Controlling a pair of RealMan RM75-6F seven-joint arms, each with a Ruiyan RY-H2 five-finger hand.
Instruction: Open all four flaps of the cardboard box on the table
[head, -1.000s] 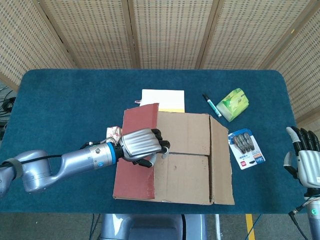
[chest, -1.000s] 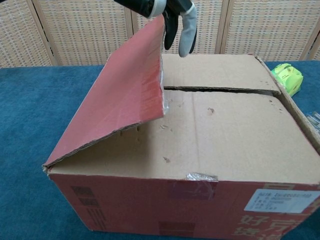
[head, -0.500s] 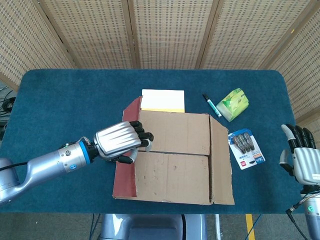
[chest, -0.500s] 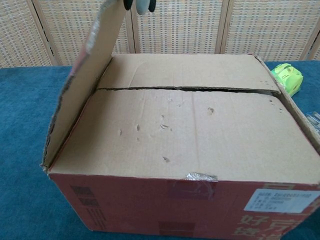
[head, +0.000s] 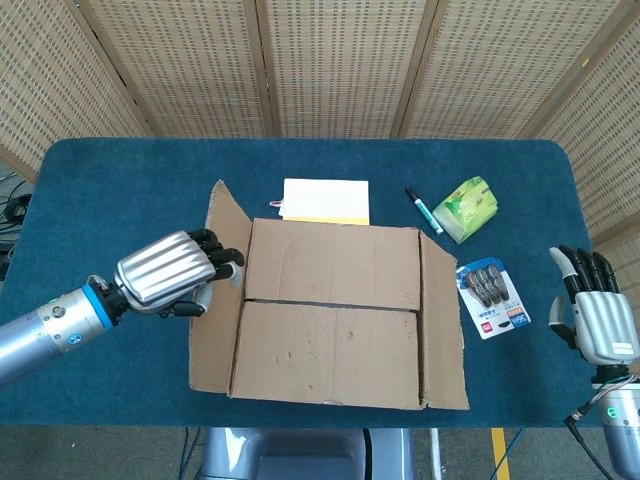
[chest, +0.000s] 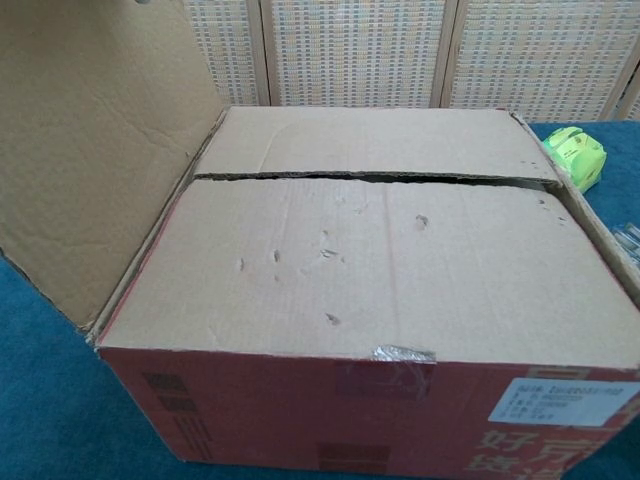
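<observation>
Box is sitting mid worktop, w/ its left flap folding outward. Left hand is resting on that flap, fingers curled at the flap's top edge; can't tell if it's actually gripping. Right hand is hovering at the right edge, fingers apart, holding nothing. Risk: flap is springing back once released, or the box is sliding left if the hand's pushing too hard.

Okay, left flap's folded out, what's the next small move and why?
Probably bring the right hand in to one of the middle flaps and lift its inner edge. The left flap is already swung out past the box, with the left hand on it. The right flap is already folded out too, so the two middle flaps likely have to open next.
</observation>
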